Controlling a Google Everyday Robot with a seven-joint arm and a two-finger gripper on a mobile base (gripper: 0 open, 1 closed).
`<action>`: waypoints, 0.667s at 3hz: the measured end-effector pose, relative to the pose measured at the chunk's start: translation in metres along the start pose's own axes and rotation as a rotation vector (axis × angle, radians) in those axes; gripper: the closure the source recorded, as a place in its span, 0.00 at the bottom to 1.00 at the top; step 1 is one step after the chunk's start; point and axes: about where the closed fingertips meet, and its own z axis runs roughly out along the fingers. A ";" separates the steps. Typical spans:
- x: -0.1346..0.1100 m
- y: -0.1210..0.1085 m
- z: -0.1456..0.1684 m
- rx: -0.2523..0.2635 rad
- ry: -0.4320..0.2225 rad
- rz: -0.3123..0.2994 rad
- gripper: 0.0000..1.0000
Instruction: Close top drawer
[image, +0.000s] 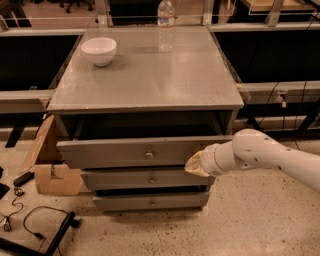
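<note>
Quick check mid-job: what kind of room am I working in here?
Probably a lab or workshop: loose cables on the floor, a cardboard box, workbenches behind. The gripper sits at the top drawer front, right side.

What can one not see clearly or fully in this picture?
Camera view:
Inside of the wide grey wooden top drawer: shadowed by the grey cabinet top.
The gripper at that drawer's right front: contact point hidden behind its own body.
Clear plastic bottle: cap cut by upper edge.
</note>
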 end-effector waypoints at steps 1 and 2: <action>-0.011 -0.032 0.009 0.007 -0.029 -0.015 1.00; -0.012 -0.035 0.009 0.010 -0.033 -0.018 0.82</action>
